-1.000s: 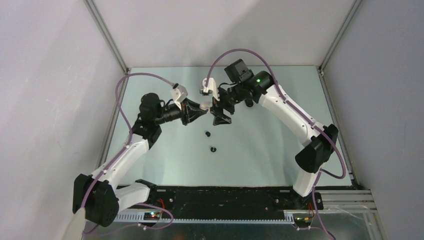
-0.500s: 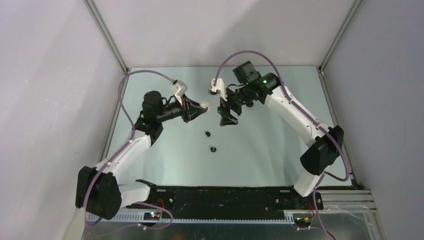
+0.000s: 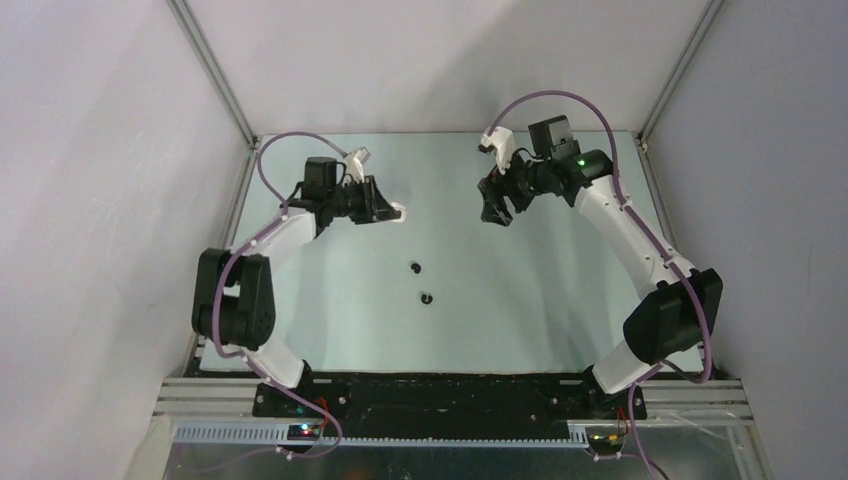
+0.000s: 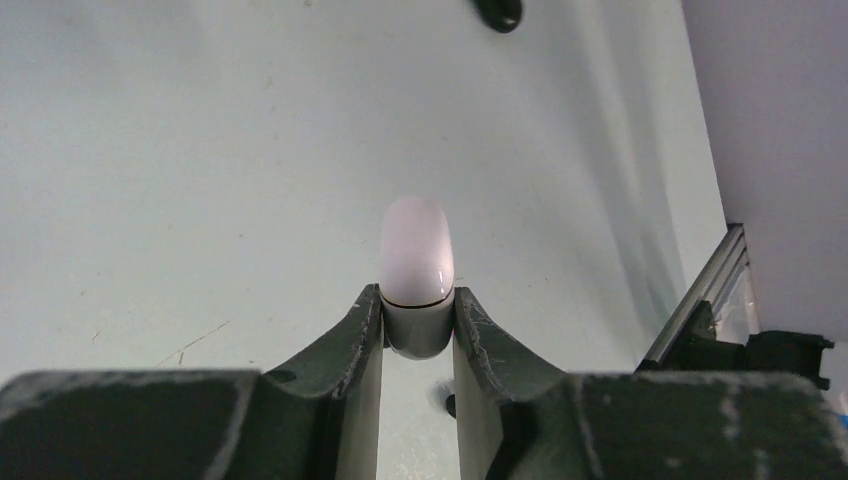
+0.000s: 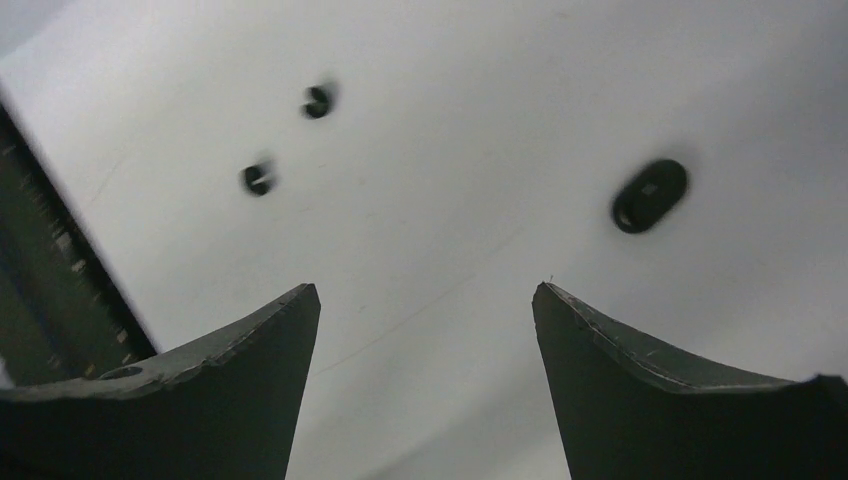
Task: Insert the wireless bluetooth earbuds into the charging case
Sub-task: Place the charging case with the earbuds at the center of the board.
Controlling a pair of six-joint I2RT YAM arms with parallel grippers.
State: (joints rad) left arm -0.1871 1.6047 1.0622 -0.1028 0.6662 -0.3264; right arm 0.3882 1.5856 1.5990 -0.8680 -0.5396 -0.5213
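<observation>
My left gripper (image 3: 390, 212) is shut on a white pebble-shaped charging case (image 4: 417, 262), gripped at its lower half; a thin seam shows across it and the lid is closed. From above, the white case (image 3: 398, 212) sticks out of the fingertips at the table's back left. My right gripper (image 3: 497, 210) hangs open and empty at the back right, above the table. Two black earbuds (image 3: 415, 267) (image 3: 426, 298) lie loose mid-table, also visible as black earbuds (image 5: 318, 100) (image 5: 258, 178) in the right wrist view. A black case (image 5: 650, 195) lies closed on the table. White earbuds are out of view.
The pale green table (image 3: 520, 300) is walled by white panels with metal corner posts (image 3: 215, 75). A black rail (image 3: 450, 395) with the arm bases runs along the near edge. The black case's end (image 4: 500, 12) shows at the top of the left wrist view.
The two grippers, close together a second ago, have drawn apart. The left one swung left and back with the white case; the right one swung right and back, still open.
</observation>
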